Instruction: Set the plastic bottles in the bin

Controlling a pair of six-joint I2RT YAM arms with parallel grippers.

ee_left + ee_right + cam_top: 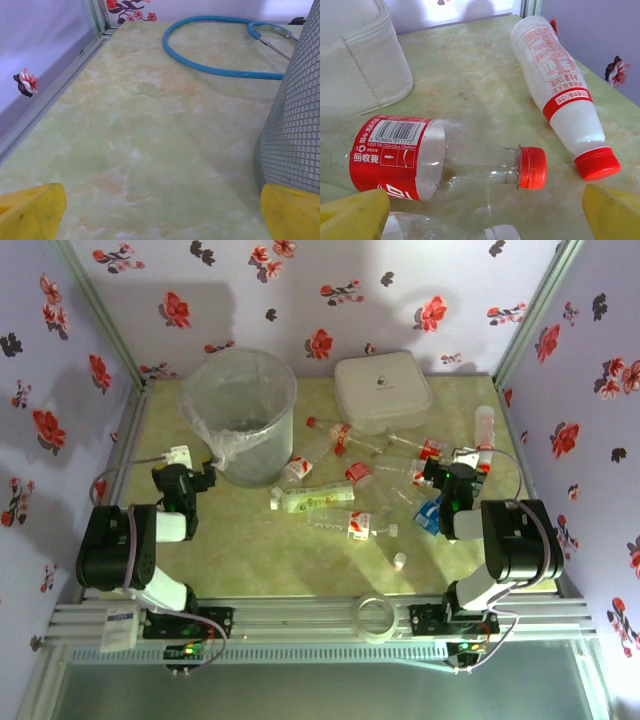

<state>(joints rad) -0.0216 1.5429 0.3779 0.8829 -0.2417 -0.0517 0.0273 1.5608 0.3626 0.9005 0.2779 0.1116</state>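
**Top external:** The plastic bottles (350, 495) lay scattered across the right half of the desk (300, 565), with none seen inside the bin (205, 400). The bin stood upright at the far left, and a white lidded box (382, 390) sat to its right. The right pincer (452, 472) hung at the right edge of the cluster. The left pincer (190, 480) sat just near-left of the bin.

**Left wrist:** The left pincer (160, 212) was released, its yellow fingertips (30, 212) wide apart over bare desk. A grey mesh wall (295, 130) rose at the right, and a blue hose (215, 70) lay beyond.

**Right wrist:** The right pincer (482, 215) was also released and grasping nothing. A red-labelled cola bottle (445, 162) lay on its side just ahead, and a white bottle (560, 90) lay farther right.

The task appeared to be at its first pick. The next move likely called for lowering over the cola bottle's body and clenching across it.
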